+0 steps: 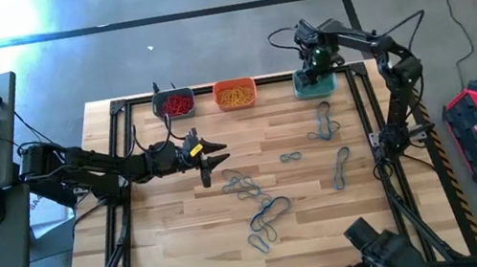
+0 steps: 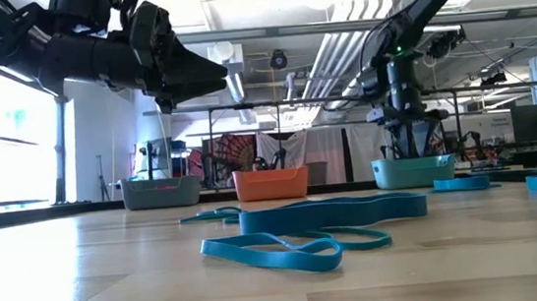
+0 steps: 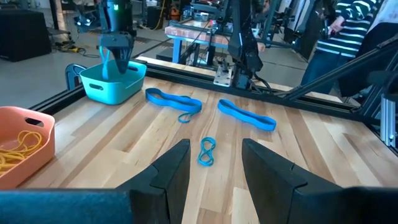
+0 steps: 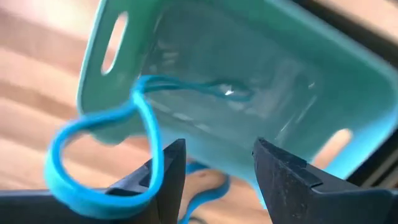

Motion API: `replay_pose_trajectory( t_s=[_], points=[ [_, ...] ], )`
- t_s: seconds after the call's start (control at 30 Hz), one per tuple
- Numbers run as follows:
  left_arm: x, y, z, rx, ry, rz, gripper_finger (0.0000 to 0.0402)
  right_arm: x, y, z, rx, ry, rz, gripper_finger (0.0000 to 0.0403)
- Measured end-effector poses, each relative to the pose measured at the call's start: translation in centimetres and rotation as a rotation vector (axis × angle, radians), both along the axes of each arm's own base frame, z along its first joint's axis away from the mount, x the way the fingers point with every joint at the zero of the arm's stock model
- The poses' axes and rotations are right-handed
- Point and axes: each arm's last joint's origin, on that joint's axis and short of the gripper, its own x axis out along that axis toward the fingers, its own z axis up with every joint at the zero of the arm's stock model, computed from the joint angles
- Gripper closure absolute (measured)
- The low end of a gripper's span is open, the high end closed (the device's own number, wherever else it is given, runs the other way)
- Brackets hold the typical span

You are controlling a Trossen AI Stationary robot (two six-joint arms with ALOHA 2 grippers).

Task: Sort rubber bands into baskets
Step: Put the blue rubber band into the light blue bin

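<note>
1. Three baskets in a row along the far edge of the wooden surface: grey basket with red bands inside, orange basket with yellow bands inside, teal basket nearest the far right corner.
2. Right gripper directly over the teal basket, jaws apart with an empty gap between them.
3. In the right wrist view, blue band draped over one right finger, loop hanging past the basket's rim, thin end trailing inside the teal basket.
4. Left gripper above the middle of the surface, left of centre, jaws apart, nothing between them.
5. Small blue figure-eight band lying flat on the surface just ahead of the left jaws.
6. Two longer blue bands and lying flat nearer the right edge, just in front of the teal basket.
7. Cluster of tangled blue bands at centre, reaching toward the near edge; one more loop near the right edge.
8. Person in a striped top beyond the surface, in the left wrist view.
</note>
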Motion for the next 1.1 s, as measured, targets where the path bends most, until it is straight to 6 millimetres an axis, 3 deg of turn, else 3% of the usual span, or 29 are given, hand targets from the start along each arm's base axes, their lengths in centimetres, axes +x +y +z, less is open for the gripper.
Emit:
replay_pose_trajectory(
  t_s=[0.53,0.87,1.1],
  points=[
    [0.0,0.0,0.0,-0.003,0.000,-0.017,0.0264,-1.8,0.9,0.1,0.290,-0.138,-0.038,0.0236],
    [0.0,-0.1,0.0,-0.008,-0.001,-0.049,0.0264,-2.4,1.4,0.4,0.392,-0.181,-0.051,0.0314],
    [0.0,-0.1,0.0,-0.016,-0.002,-0.048,0.0264,-1.9,1.5,0.5,0.342,-0.190,0.119,0.0380]
  ],
)
